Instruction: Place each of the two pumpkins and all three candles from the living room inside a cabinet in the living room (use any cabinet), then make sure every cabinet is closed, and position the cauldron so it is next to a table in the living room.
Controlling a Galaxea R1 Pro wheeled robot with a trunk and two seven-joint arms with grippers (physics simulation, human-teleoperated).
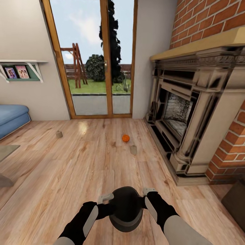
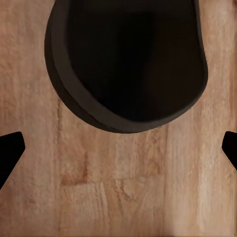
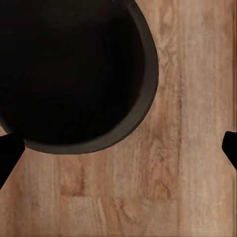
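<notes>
One orange pumpkin (image 1: 126, 137) lies on the wooden floor ahead, in front of the fireplace. A beige candle (image 1: 133, 149) stands just nearer than it, slightly right. A second candle (image 1: 59, 134) stands further left on the floor. My left gripper (image 1: 105, 197) (image 2: 118, 153) and right gripper (image 1: 148, 191) (image 3: 118, 153) hang low and open, empty, either side of the black cauldron. Both are well short of the pumpkin. The cabinet is out of view.
A stone fireplace (image 1: 190, 112) in a brick wall lines the right side. Glass patio doors (image 1: 98, 58) close the far end. A blue sofa (image 1: 12, 117) and a table corner (image 1: 6, 151) sit at left. A dark block (image 1: 236, 200) stands at the lower right.
</notes>
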